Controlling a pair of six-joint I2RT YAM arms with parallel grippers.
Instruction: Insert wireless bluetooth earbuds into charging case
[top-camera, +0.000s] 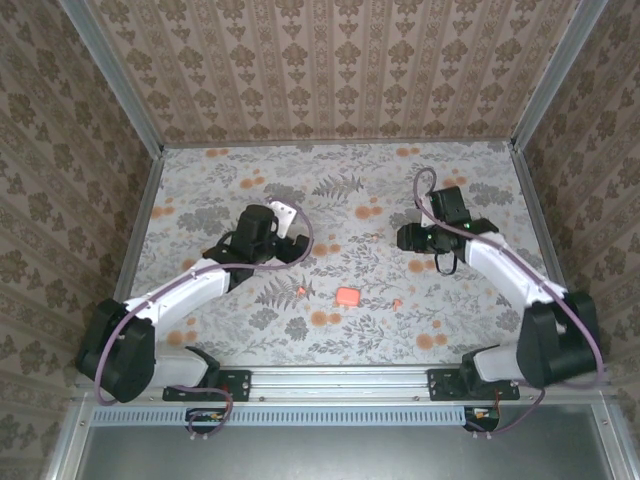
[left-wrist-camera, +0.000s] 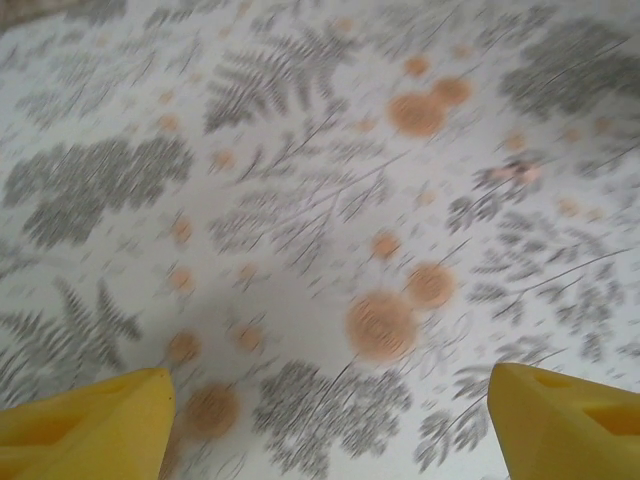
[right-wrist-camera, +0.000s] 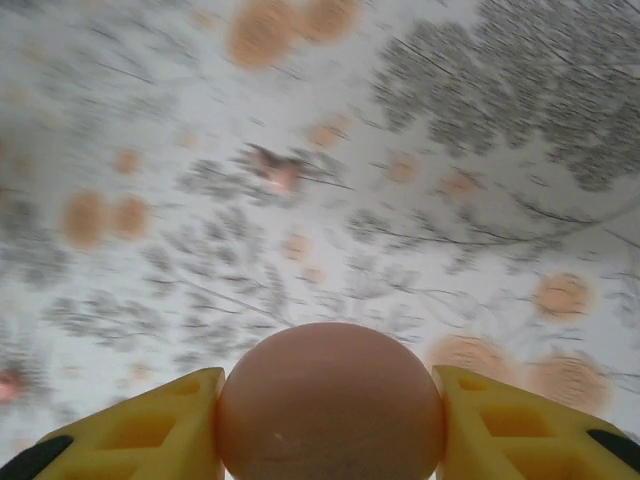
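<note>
On table (top-camera: 200, 330), case (top-camera: 348, 296) between earbuds (top-camera: 303, 290)

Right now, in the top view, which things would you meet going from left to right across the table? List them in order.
left arm's base → left gripper → left earbud → charging case → right earbud → right arm's base. The right gripper is skipped: it sits level with the right earbud across the view.

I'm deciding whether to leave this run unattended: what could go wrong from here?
1. The right gripper pinches a smooth, domed salmon-pink plastic piece by its curved sides; it could squirt out.
2. The two tiny coral-orange plastic earbuds lie loose among similar orange flower blotches on the printed tabletop; a grasp might miss or flick one away.
</note>
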